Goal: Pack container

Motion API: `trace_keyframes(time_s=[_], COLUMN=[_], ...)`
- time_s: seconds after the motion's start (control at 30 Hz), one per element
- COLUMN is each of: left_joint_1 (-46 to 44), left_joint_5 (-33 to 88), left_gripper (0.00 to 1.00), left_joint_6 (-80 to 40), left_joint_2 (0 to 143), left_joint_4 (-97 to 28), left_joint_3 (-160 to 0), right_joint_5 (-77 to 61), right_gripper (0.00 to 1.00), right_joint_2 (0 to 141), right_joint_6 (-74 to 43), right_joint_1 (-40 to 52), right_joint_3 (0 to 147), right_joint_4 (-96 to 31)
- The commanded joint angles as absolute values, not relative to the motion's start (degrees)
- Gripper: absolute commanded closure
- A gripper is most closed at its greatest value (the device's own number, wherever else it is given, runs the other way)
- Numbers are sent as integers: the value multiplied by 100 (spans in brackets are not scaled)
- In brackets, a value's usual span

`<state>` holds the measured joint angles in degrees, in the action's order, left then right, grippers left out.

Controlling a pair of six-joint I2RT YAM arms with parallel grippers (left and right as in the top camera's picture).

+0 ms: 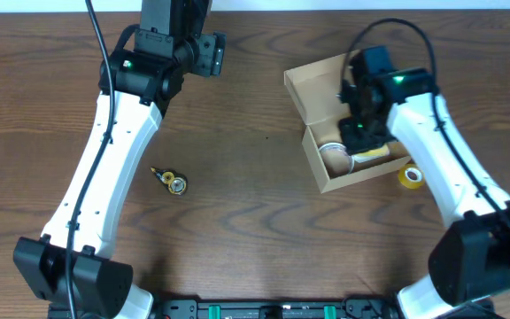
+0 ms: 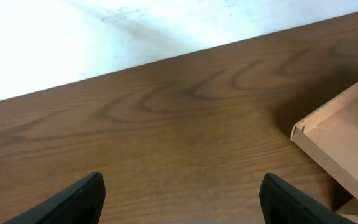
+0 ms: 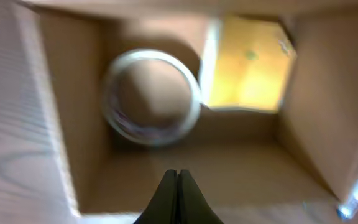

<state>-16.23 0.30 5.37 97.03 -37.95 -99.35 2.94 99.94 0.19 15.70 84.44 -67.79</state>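
I see the tan cardboard container [image 1: 312,81] on the right of the woodgrain table [image 1: 255,230], flap open, its walls below my right gripper [image 3: 178,177], whose fingers are pressed together over a clear tape ring [image 3: 148,137]. Only overhead shows the yellow roll [image 1: 411,176] outside. The left gripper [image 2: 182,190] is spread wide, with free tabletop ahead

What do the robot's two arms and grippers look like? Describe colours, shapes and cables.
Both arms have smooth white links between black joint housings. The left arm and right arm each carry a thin black cable and a small green light on one housing. The left gripper and right gripper have dark, tapering fingers.
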Motion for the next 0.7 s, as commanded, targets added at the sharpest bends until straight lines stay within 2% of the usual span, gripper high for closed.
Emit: trace_keyframes(time_s=[0.0,0.3,0.43,0.67], left_joint_1=[-1616,-1614,-1614,-1616], left_joint_5=[113,84,-408,-440], left_gripper=[20,20,19,19], left_joint_6=[467,471,471,469], left_joint_2=[9620,9620,9620,9618], left_joint_4=[-3806,-3778,-3741,-3756], left_joint_3=[-10066,-10066,-10066,-10066], right_joint_5=[141,-373,-401,-471], right_gripper=[98,98,99,99], right_joint_2=[10114,11253,11316,11316], right_joint_6=[-86,-128,-344,-620], right_joint_1=[1767,1975,2274,2377], right_joint_3=[8403,8403,8403,8405], right_joint_4=[-6565,-6292,-5730,-5146])
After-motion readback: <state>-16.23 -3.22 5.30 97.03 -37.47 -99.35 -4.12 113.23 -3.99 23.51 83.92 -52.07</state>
